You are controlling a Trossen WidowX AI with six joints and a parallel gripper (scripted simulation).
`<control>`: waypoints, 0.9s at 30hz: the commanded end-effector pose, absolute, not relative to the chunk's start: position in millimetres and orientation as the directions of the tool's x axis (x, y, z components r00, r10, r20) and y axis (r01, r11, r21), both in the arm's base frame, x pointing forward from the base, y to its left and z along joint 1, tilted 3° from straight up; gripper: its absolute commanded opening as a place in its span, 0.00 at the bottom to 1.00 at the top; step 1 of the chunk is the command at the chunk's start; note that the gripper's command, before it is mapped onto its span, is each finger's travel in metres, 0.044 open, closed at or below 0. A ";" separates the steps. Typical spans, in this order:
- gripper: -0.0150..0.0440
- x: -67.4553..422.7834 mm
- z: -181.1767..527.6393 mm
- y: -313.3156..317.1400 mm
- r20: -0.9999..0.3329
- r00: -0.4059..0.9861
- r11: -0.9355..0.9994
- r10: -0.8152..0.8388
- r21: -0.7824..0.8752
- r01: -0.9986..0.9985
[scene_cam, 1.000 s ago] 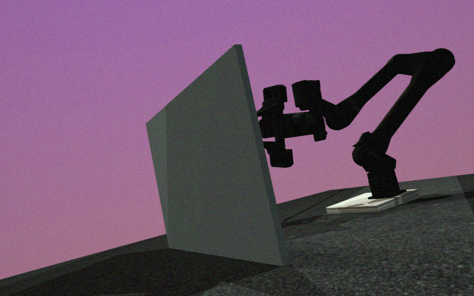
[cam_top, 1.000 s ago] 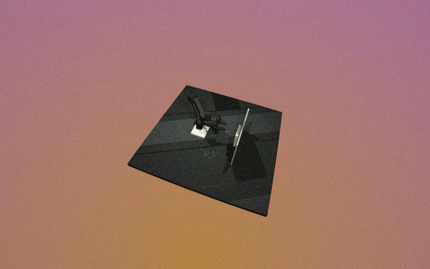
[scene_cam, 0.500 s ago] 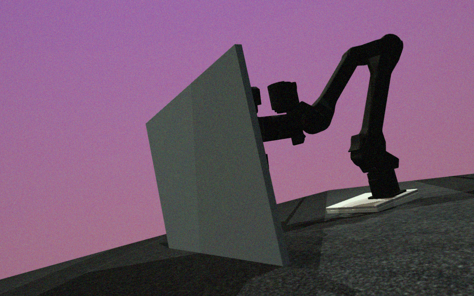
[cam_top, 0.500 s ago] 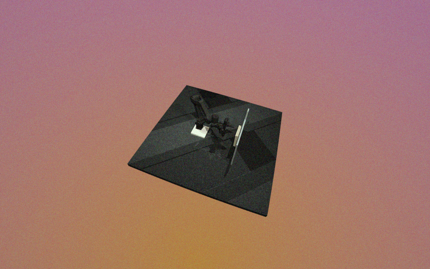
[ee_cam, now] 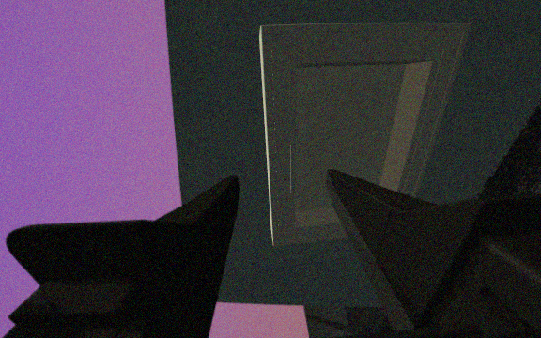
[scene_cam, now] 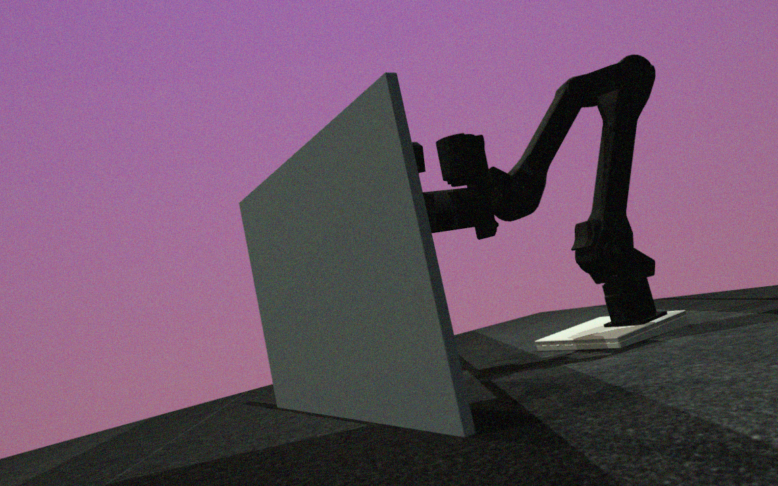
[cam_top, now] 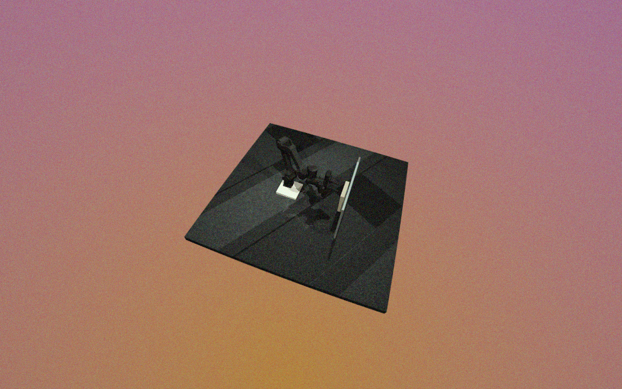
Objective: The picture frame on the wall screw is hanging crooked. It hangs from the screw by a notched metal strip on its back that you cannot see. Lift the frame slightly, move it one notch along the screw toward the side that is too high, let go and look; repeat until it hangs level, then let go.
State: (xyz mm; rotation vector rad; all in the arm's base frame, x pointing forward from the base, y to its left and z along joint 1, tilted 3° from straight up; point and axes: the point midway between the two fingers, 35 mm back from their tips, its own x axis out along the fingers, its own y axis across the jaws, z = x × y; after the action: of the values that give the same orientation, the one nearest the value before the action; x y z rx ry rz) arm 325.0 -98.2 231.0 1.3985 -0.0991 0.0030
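Note:
The picture frame point(cam_top: 343, 195) point(ee_cam: 282, 117) hangs on the wall panel point(cam_top: 355, 171) point(scene_cam: 343, 260) point(ee_cam: 214, 117), which hides it in the exterior view. It is in dim shade in the wrist view, with one thin bright edge. That edge runs nearly parallel to the panel's edge; I cannot tell exactly how level it is. My gripper point(ee_cam: 282, 179) is open and empty. In the wrist view its fingertips stand on either side of the frame's bright edge, one over the panel and one over the frame. I cannot tell whether they touch. The screw and notched strip are hidden.
The black arm point(cam_top: 288, 152) point(scene_cam: 615, 150) rises from a white base plate point(cam_top: 285, 193) point(scene_cam: 567, 338) on the dark floor slab point(cam_top: 255, 222) and reaches to the panel's frame side. Broad shadows cross the slab.

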 end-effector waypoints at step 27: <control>0.69 361.3 233.0 -101.2 0.071 0.996 0.175 -0.059 0.983 -0.059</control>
State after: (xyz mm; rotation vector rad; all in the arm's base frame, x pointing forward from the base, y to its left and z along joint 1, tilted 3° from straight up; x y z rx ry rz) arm 353.9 -100.1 235.0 1.3979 -0.1032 0.0060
